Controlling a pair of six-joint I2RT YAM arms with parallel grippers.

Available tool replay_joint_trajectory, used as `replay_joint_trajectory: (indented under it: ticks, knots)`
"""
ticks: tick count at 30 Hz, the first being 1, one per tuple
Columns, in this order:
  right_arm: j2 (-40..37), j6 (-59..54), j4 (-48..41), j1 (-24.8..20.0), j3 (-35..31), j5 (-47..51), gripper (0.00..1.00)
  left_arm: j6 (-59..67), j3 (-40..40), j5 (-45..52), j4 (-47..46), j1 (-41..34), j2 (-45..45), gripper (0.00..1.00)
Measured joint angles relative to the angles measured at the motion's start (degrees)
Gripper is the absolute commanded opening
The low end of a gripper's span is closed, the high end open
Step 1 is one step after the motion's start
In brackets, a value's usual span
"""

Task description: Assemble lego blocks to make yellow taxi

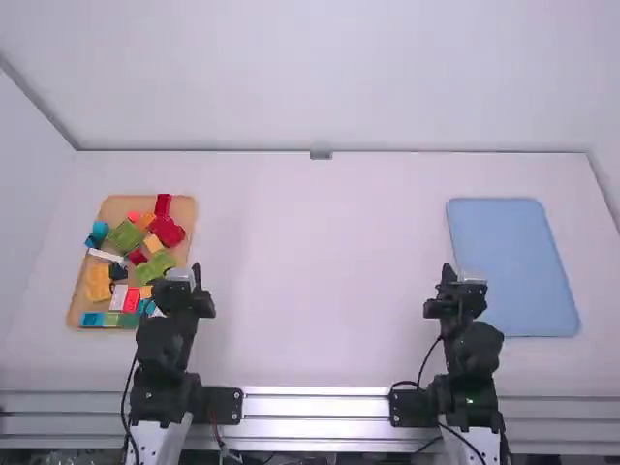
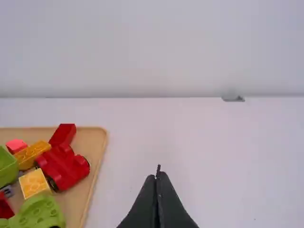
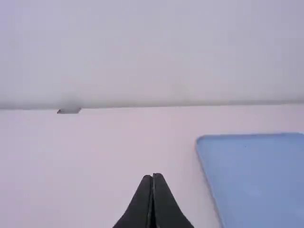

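Lego pieces lie mixed on a wooden tray at the left: a yellow block (image 1: 98, 282), a red wheeled base (image 1: 167, 231), green pieces (image 1: 125, 235), blue, white and orange ones. The left gripper (image 1: 197, 275) is beside the tray's right edge, above the table. The right gripper (image 1: 448, 275) stands just left of the blue tray. In the left wrist view, the left gripper (image 2: 157, 175) is shut with nothing held; the red wheeled base (image 2: 64, 166) and a yellow-orange block (image 2: 33, 184) lie on the tray. In the right wrist view, the right gripper (image 3: 153, 176) is shut on nothing.
The wooden tray (image 1: 187, 256) fills part of the table's left side, and the blue tray (image 1: 513, 262) lies flat on the right. Bare white table (image 1: 320, 262) stretches between them. A small grey fixture (image 1: 321, 152) sits at the table's far edge, against the wall.
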Motion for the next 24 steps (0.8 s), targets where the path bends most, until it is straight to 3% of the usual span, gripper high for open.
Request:
replay_joint_trajectory:
  ticks: [15,24]
  knots:
    - [4.2,-1.3,-1.3,1.0,1.6,-0.6,0.06,-0.2,1.1,-0.7,-1.3,0.0,2.4,0.09]
    - [14.1,-4.6,-3.0,4.4,11.7,-1.9,0.16,-1.7,9.8,-4.3,-4.7,0.2,10.0,0.23]
